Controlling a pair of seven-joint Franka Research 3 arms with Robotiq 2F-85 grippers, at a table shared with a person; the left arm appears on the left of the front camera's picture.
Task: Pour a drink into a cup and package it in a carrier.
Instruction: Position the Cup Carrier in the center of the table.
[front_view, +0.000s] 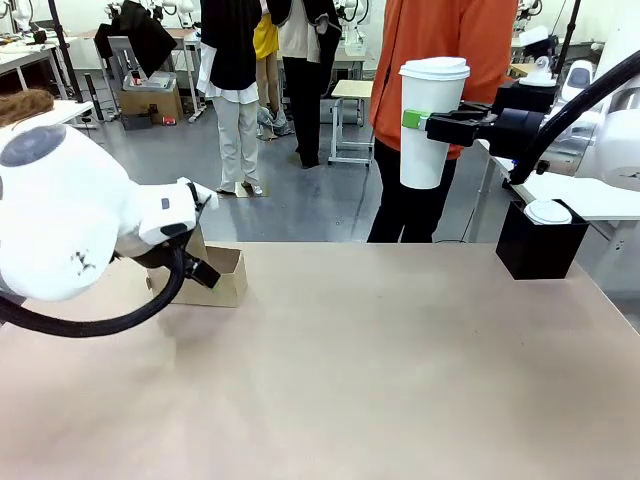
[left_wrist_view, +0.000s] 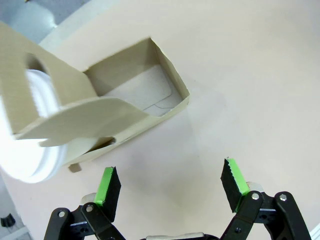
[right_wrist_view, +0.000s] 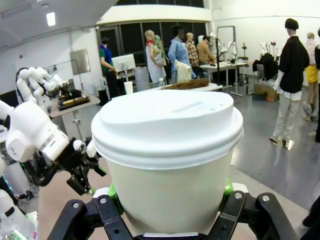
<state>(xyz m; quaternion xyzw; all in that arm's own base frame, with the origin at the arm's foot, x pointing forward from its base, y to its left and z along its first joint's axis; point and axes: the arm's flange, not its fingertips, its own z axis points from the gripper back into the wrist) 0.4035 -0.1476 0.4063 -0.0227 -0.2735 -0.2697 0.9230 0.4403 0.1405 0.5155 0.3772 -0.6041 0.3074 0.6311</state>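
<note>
My right gripper (front_view: 420, 122) is shut on the tall white cup (front_view: 425, 165), holding it upright high above the table's far right side. In the right wrist view the cup (right_wrist_view: 167, 160) with its white lid (right_wrist_view: 167, 125) stands between the green pads of that gripper (right_wrist_view: 170, 194). The lid hides the drink. The brown cardboard carrier (front_view: 226, 281) sits at the table's left. My left gripper (left_wrist_view: 171, 185) hovers open just beside it; in the front view the left gripper (front_view: 203, 272) is right by the carrier. One slot (left_wrist_view: 145, 95) is empty, and the other holds a white lidded cup (left_wrist_view: 30, 150).
A black box (front_view: 540, 250) topped by a white lid (front_view: 548, 212) stands at the far right edge. A person in an orange top (front_view: 440, 30) stands behind the held cup. Bare table (front_view: 380, 370) stretches between the carrier and the box.
</note>
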